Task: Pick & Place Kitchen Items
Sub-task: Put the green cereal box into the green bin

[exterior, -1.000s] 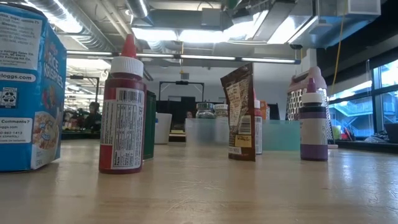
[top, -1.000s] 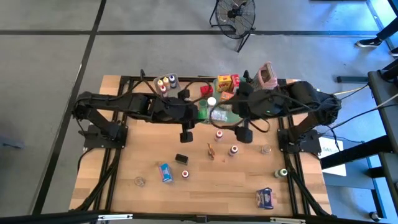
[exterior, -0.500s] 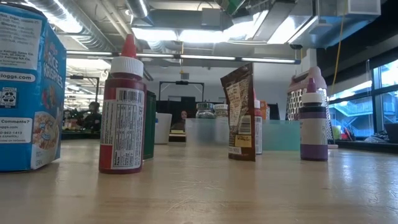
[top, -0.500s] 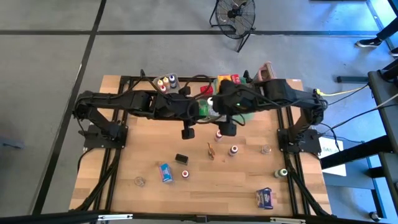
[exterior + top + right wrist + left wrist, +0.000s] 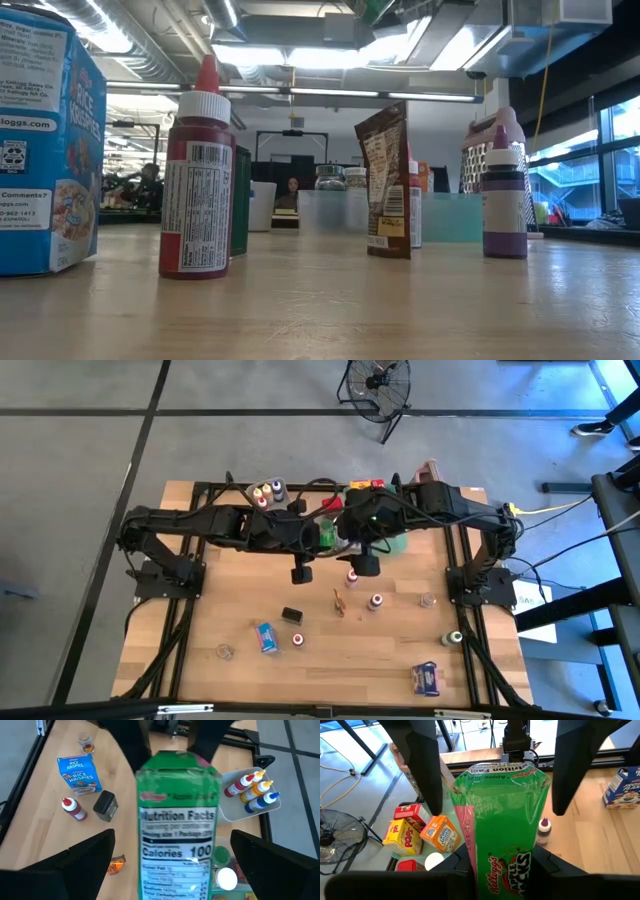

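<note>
A green Apple Jacks cereal box (image 5: 502, 815) is held in the air over the far middle of the table, and it also shows in the high view (image 5: 327, 537). My left gripper (image 5: 497, 870) is shut on it, reaching in from the table's left (image 5: 322, 536). My right gripper (image 5: 175, 865) is open and comes from the table's right (image 5: 347, 530). Its two fingers (image 5: 427, 765) stand on either side of the box's far end without touching it. The box's nutrition panel (image 5: 177, 850) faces my right wrist camera. My left gripper pinches the box's two broad faces (image 5: 479, 865) between its two fingers, at the end nearest the wrist. The fingers lie along the box, about level, from the table's left. The box sticks out past the fingertips, lifted clear above the tray.
Below the box, a teal tray (image 5: 451, 810) holds yellow, orange and red little boxes (image 5: 420, 832). A white tray of sauce bottles (image 5: 250, 795) stands at the far edge. A blue Rice Krispies box (image 5: 77, 772), a red bottle (image 5: 72, 808) and a black box (image 5: 106, 804) stand nearer.
My right gripper has gone toward the table's left, to the green box held by my left gripper, and its open fingers now stand on either side of the box's free end. The box has stayed where it was.
</note>
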`<state>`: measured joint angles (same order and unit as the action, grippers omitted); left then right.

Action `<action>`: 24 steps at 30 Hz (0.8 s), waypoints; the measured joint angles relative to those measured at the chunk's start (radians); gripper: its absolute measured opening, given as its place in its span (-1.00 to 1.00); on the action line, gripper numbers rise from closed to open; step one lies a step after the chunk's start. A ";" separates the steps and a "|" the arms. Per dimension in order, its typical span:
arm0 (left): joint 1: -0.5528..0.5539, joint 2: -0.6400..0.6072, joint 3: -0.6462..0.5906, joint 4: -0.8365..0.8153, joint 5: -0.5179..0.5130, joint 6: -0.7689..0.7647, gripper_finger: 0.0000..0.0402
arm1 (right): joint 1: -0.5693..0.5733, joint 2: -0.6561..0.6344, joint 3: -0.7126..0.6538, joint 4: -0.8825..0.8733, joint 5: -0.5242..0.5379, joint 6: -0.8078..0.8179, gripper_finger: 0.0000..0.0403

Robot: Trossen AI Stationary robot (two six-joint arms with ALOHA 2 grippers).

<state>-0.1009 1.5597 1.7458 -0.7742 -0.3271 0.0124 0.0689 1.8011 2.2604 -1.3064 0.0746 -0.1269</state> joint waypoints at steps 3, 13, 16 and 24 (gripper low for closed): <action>0.000 0.000 0.000 0.000 0.000 0.000 -0.54 | -0.003 0.000 0.000 0.007 -0.017 -0.017 0.98; 0.000 0.000 0.000 0.000 0.000 -0.002 -0.54 | -0.023 0.000 0.000 0.009 -0.037 -0.020 0.71; 0.000 0.000 0.000 0.000 0.000 0.000 -0.54 | -0.023 0.000 0.000 0.009 -0.037 -0.020 0.54; 0.000 0.000 0.000 -0.001 -0.001 0.001 -0.54 | -0.024 0.000 0.000 0.005 -0.053 -0.019 0.03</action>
<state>-0.1005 1.5597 1.7458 -0.7750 -0.3278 0.0133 0.0448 1.8011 2.2604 -1.3013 0.0220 -0.1464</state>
